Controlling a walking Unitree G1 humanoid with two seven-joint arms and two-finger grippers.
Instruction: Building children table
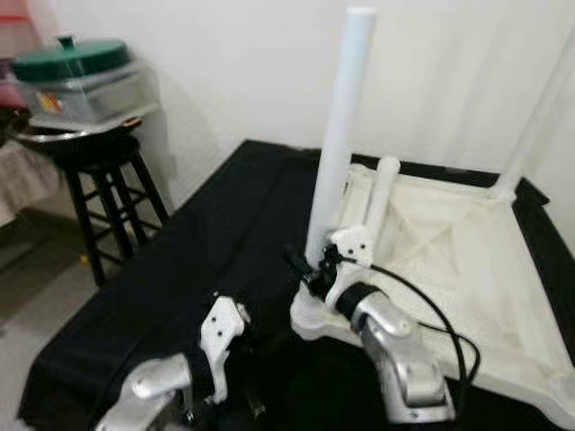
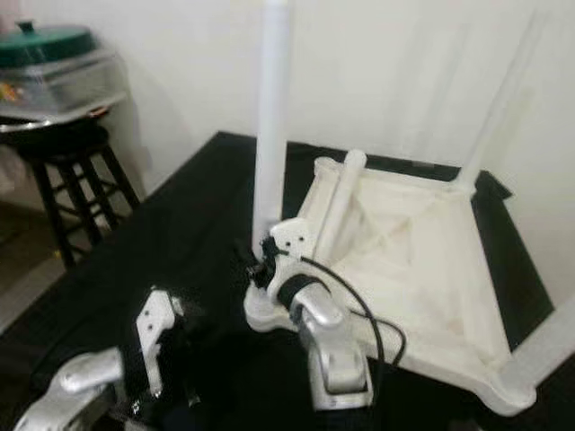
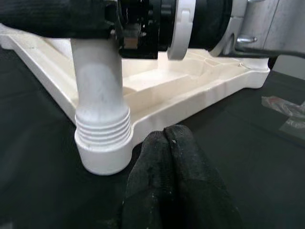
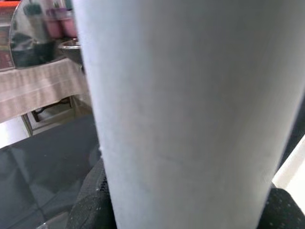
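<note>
White wall behind, black cloth (image 1: 207,260) covering the tabletop, and the white children's table top (image 1: 449,269) lying upside down on it. Landmark is its near corner socket (image 3: 102,152). Upright white leg (image 1: 337,135) stands in that socket, threads visible at its base in my left wrist view. My right gripper (image 1: 314,267) is just above the socket, jaws pinching the leg low down. My left gripper (image 3: 174,162) hovers above the cloth just beside the socket, jaws pressed together, holding nothing. Another leg (image 1: 535,121) stands at the far corner from the socket; a loose leg (image 1: 382,202) lies on the underside just beyond the socket. Step looks like screwing the leg home: I should keep it vertical, twist without side push, brace the frame with my left if it slides. Black stool (image 1: 108,193) sits well off to the left of the socket.
</note>
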